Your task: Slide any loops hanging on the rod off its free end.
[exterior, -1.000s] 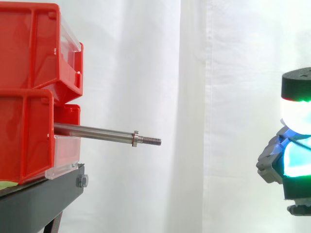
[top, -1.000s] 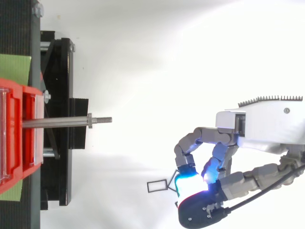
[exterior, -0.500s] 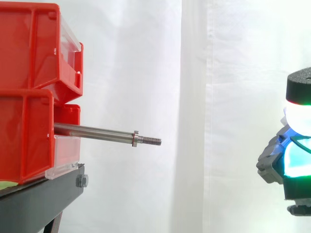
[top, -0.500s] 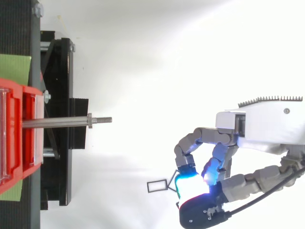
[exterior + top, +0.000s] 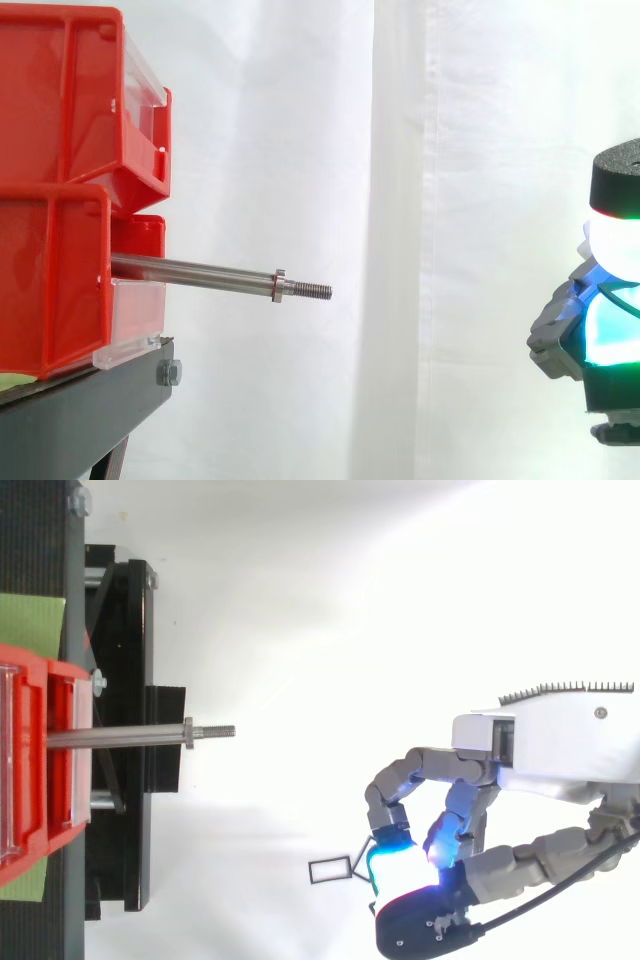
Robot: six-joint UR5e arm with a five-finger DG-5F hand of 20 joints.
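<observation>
A bare steel rod [image 5: 200,272] sticks out to the right from between the red bins [image 5: 60,120]; it ends in a collar and a threaded tip [image 5: 315,291]. No loop hangs on it. In the top view the rod [image 5: 120,737] points right, and the hand [image 5: 540,755] is well to the right of its free end and lower in the view. The fingers are curled, and glowing pads pinch a small dark rectangular wire loop [image 5: 330,870] that sticks out to the left. In the side view the hand [image 5: 600,330] shows at the right edge, level with and below the rod.
The red bins stand stacked on a black stand [image 5: 80,410] at the left. A green sheet [image 5: 25,625] lies under the bins. A white curtain hangs behind. Open space lies between the rod's tip and the hand.
The black-tipped finger has sunk very slightly. The rod and the pinched loop have stayed in place.
</observation>
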